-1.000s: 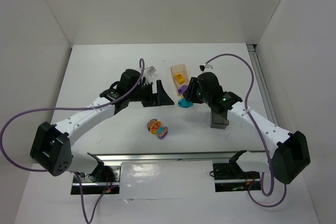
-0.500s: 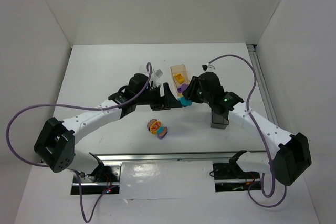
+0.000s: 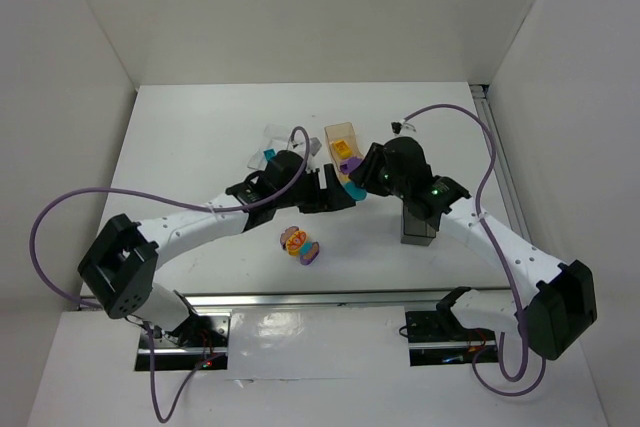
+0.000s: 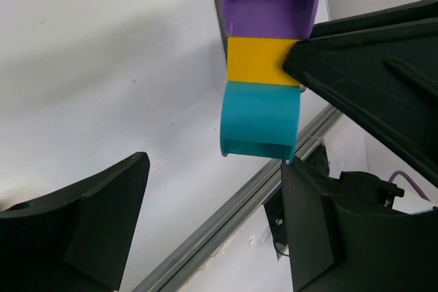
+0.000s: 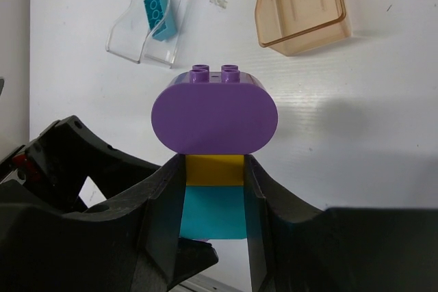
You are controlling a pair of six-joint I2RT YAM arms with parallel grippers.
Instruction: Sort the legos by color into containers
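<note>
Stack point(image 5: 214, 162) of three legos, with purple brick point(image 5: 214, 111) on top, yellow brick point(image 5: 214, 170) in the middle and teal brick point(image 5: 213, 213) at the bottom, is held off the table point(image 3: 180, 147). It is clamped at its yellow and teal layers between the fingers of the right gripper point(image 5: 213, 189). In the top view the stack is seen near the middle of the table, just on the near side of the tan box point(image 3: 328, 137).

The left gripper point(image 4: 211, 189) is positioned at the teal end of the stack. Its jaws are spread wide, one to each side, and no contact with the brick is seen.

A yellow lego point(image 3: 347, 150) is lying in the tan box. A teal lego point(image 5: 159, 15) is lying in the clear tray point(image 5: 126, 29), which is set to the left of the tan box. The dark grey box point(image 3: 418, 232) is placed to the right, close under the right arm point(image 3: 480, 232) — its contents cannot be made out.

A separate small cluster point(image 3: 300, 245) of orange, yellow and purple pieces is resting on the table, nearer the arm bases.
</note>
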